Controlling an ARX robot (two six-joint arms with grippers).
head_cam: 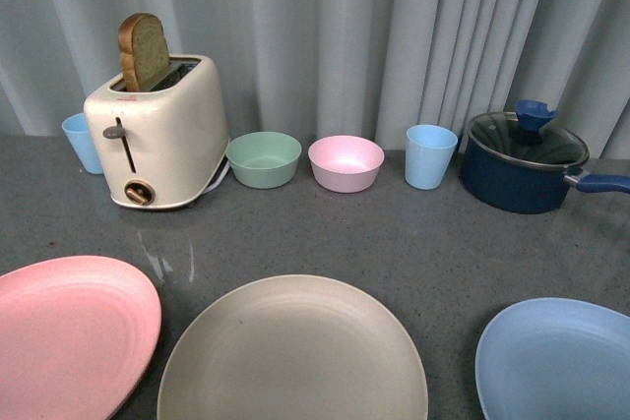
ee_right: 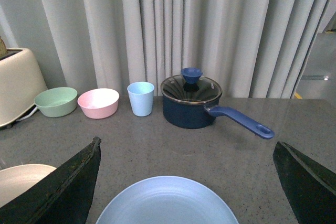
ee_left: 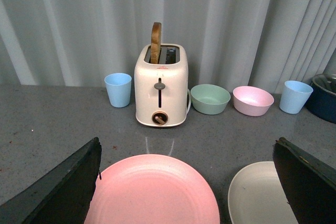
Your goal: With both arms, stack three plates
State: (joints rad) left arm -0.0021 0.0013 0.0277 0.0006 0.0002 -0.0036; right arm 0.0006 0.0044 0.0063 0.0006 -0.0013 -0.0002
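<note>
Three plates lie side by side along the front of the grey table, none touching. The pink plate (head_cam: 69, 327) is at the left, the beige-grey plate (head_cam: 292, 353) in the middle, the light blue plate (head_cam: 561, 361) at the right. Neither arm shows in the front view. In the left wrist view my left gripper (ee_left: 187, 153) is open, its dark fingers (ee_left: 68, 187) spread wide above the pink plate (ee_left: 155, 192), with the beige-grey plate (ee_left: 260, 195) beside it. My right gripper (ee_right: 187, 153) is open above the light blue plate (ee_right: 168, 203).
Along the curtain at the back stand a blue cup (head_cam: 83, 141), a cream toaster (head_cam: 157, 130) with a slice of bread, a green bowl (head_cam: 263, 158), a pink bowl (head_cam: 346, 162), another blue cup (head_cam: 430, 155) and a dark blue lidded saucepan (head_cam: 525, 160), handle pointing right.
</note>
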